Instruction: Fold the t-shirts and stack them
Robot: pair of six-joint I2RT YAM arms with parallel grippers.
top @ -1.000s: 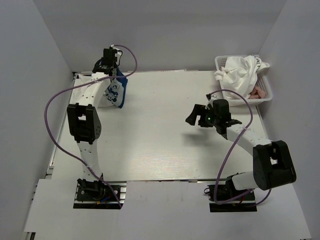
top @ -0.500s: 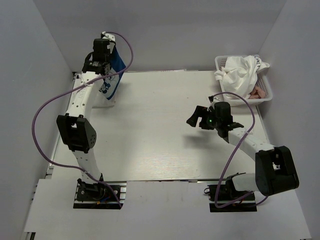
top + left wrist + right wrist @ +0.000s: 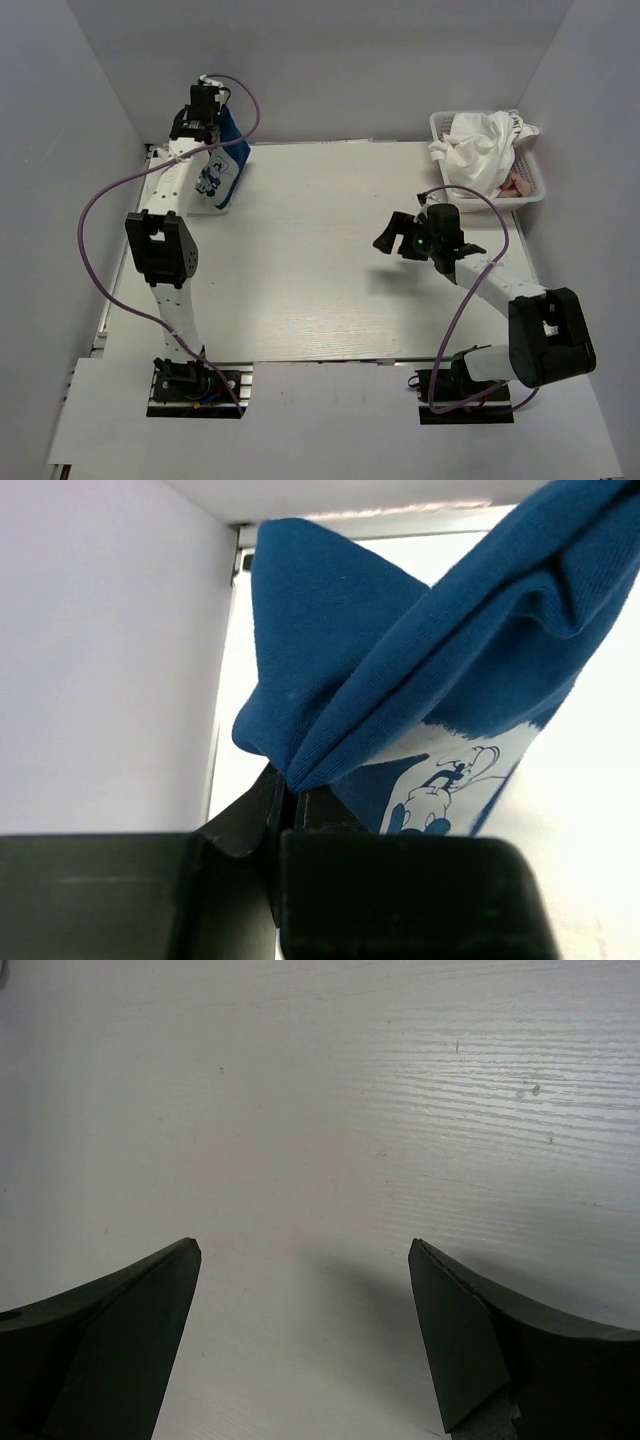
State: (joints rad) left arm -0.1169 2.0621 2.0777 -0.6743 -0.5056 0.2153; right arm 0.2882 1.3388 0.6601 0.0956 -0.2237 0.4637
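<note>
up at the far left corner of the table (image 3: 330, 270), hard by the left wall (image 3: 60, 150) and the back wall (image 3: 330, 70): left hand (image 3: 205, 105), lifted above the surface and pinched almost shut on a bunched fold of the navy blue t-shirt (image 3: 225, 165). from the left wrist, cloth caught right between the dark fingers (image 3: 240, 825), folds fanning up and away, white cartoon print showing on the lower part. hanging down from that grip along the table's left edge, tight against the arm; lower end down near the surface, contact hard to tell. little room there on the wall side, plenty toward the middle. over the right-centre of the table: right hand (image 3: 392, 232), spread wide with nothing between the fingers (image 3: 130, 1320), only pale wood-grain surface below. between the two hands, a broad bare stretch of tabletop running down to the near edge. at the far right corner, set along the table's right edge: white mesh basket (image 3: 440, 122), heaped with white t-shirts (image 3: 480, 145) spilling over the rim, pink t-shirt (image 3: 517, 185) tucked in at its near right end. basket close to the right hand.
</note>
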